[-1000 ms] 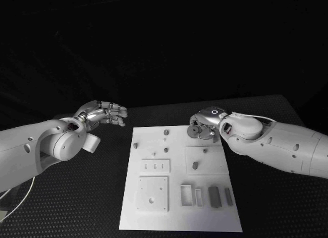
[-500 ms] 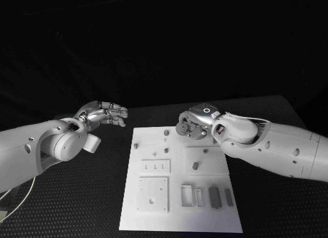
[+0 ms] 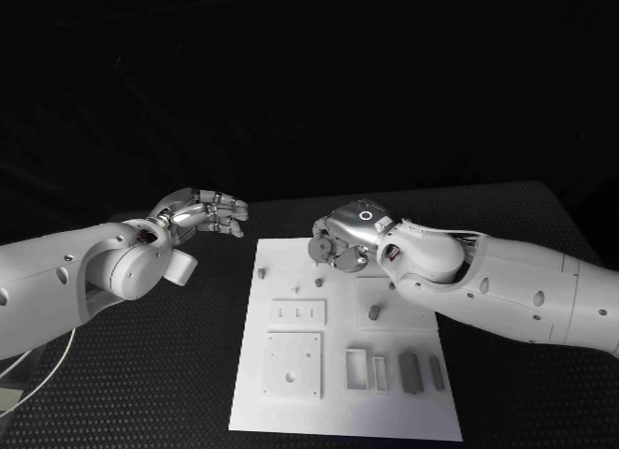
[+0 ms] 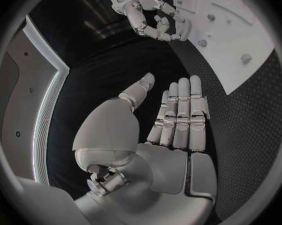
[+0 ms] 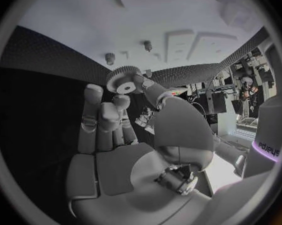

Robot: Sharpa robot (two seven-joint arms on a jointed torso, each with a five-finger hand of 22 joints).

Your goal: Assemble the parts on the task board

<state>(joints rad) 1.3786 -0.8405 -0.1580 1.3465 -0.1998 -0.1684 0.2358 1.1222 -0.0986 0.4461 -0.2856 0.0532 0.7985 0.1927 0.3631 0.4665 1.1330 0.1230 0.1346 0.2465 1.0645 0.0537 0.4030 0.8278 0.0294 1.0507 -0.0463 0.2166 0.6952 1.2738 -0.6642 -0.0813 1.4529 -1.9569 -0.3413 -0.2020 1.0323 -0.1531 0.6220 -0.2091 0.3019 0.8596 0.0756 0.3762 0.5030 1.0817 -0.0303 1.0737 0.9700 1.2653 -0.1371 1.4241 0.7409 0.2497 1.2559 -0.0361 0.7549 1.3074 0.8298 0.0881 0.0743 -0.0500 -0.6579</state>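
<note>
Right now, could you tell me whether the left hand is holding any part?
No, the left hand holds nothing; its fingers are stretched out over the black table.

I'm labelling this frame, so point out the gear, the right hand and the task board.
gear (image 5: 123, 80), right wrist view, on its toothed disc.
right hand (image 3: 339, 240), head view, middle of the hand.
task board (image 3: 294, 412), head view, bare near corner of the white plate.

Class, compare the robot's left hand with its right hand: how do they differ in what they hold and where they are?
The right hand pinches a gear; the left hand holds nothing, fingers straight. The right hand hovers over the task board, the left hand over the black table beside it. Both are silver, on white arms.
</note>
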